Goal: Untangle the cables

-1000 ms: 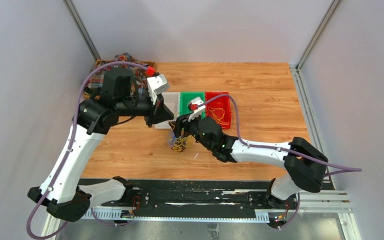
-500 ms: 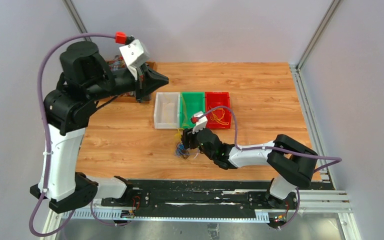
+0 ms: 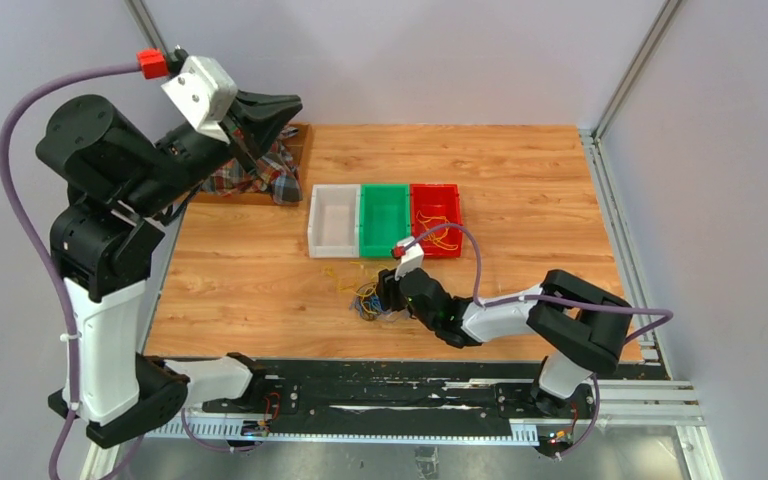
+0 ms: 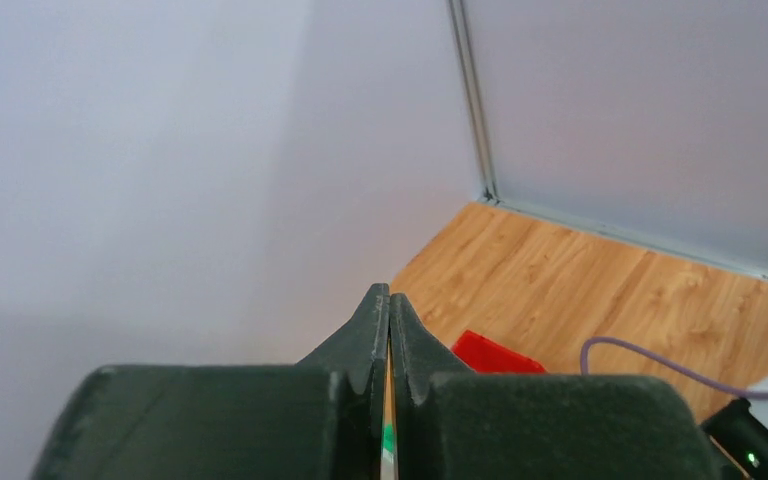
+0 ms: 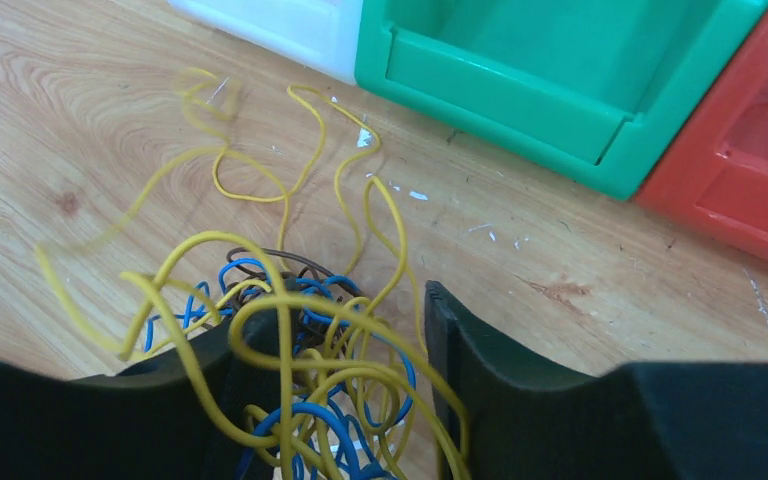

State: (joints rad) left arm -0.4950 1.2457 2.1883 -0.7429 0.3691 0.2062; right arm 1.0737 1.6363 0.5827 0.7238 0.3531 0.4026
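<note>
A tangle of yellow, blue and dark cables (image 3: 366, 300) lies on the wooden table in front of the bins. My right gripper (image 3: 382, 296) is low over it, and its jaws stand apart with the tangle (image 5: 310, 360) between them. In the right wrist view the gripper (image 5: 350, 335) is open, and yellow loops (image 5: 260, 190) spread out toward the bins. More yellow cables (image 3: 438, 235) lie in the red bin (image 3: 452, 205). My left gripper (image 3: 288, 102) is raised high at the back left, and its jaws (image 4: 389, 295) are pressed together with nothing visibly held.
A white bin (image 3: 314, 220), a green bin (image 3: 384, 247) and the red bin stand side by side mid-table. In the right wrist view the green bin (image 5: 520, 95) and white bin (image 5: 280, 25) are just beyond the tangle. A plaid cloth (image 3: 265, 178) lies at the back left.
My left arm has swung up and back to the left, away from the bins. My right gripper has come down and toward the near edge, to the tangle on the table.
</note>
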